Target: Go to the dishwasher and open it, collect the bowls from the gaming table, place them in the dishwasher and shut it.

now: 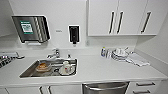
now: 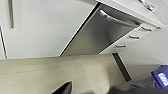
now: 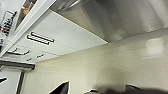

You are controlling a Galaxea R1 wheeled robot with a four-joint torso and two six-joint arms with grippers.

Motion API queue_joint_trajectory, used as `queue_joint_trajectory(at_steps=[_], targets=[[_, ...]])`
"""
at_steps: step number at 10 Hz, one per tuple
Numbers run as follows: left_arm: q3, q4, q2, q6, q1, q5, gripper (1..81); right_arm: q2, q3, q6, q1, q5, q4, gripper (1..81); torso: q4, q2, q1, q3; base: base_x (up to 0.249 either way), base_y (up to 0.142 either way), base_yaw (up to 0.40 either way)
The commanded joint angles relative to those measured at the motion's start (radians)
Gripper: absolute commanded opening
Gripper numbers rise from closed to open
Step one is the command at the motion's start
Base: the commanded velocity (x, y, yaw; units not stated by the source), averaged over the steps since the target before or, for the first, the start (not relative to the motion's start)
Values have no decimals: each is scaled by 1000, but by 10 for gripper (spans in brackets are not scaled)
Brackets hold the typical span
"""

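Note:
The dishwasher (image 1: 106,88) sits under the white counter, right of the sink, at the lower edge of the head view. Its brushed steel door is shut and the bar handle runs across the top. The left wrist view has the steel front (image 2: 100,35) and its handle close ahead, above the pale floor. The right wrist view catches the same steel front (image 3: 100,15) beside white cabinet doors. A dark part of my left gripper (image 2: 62,89) and of my right gripper (image 3: 61,89) juts in low over the floor. The bowls and the gaming table are out of view.
A steel sink (image 1: 30,71) holds an orange-brown dish (image 1: 43,66) and white crockery (image 1: 66,68). White drawers (image 1: 145,87) flank the dishwasher on the right. Stacked dishes (image 1: 120,53) and a cloth (image 1: 137,60) lie on the counter. Wall cabinets (image 1: 120,17) hang above.

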Motion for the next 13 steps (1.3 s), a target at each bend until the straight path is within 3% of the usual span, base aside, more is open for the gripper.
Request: queue_joint_trajectory(at_steps=[1, 3, 4, 7, 10, 11, 13], targets=[[41, 14, -69, 0, -96, 21, 811, -47, 63, 3, 164, -94, 63, 811, 0, -94, 60, -88, 0, 0, 0], [93, 17, -93, 0, -136, 32, 811, -41, 66, 3, 212, -118, 87, 811, 0, -169, 109, -141, 0, 0, 0], [139, 19, -122, 0, -162, 45, 811, -38, 61, 3, 219, -119, 91, 811, 0, -200, 129, -96, 0, 0, 0], [253, 45, -189, 0, -231, 94, 811, -33, 55, 14, 239, -121, 93, 811, 0, -282, 182, -130, 0, 0, 0], [310, 60, -193, 3, -233, 96, 811, -19, 23, 88, 287, -182, 103, 811, 0, -392, 251, -132, 0, 0, 0], [311, 65, -193, 3, -233, 96, 811, -16, 24, 98, 307, -191, 103, 811, 0, -428, 273, -227, 0, 0, 0], [305, 65, -192, 3, -233, 96, 811, -2, 30, 140, 359, -214, 103, 811, 0, -480, 304, -250, 0, 0, 0]])
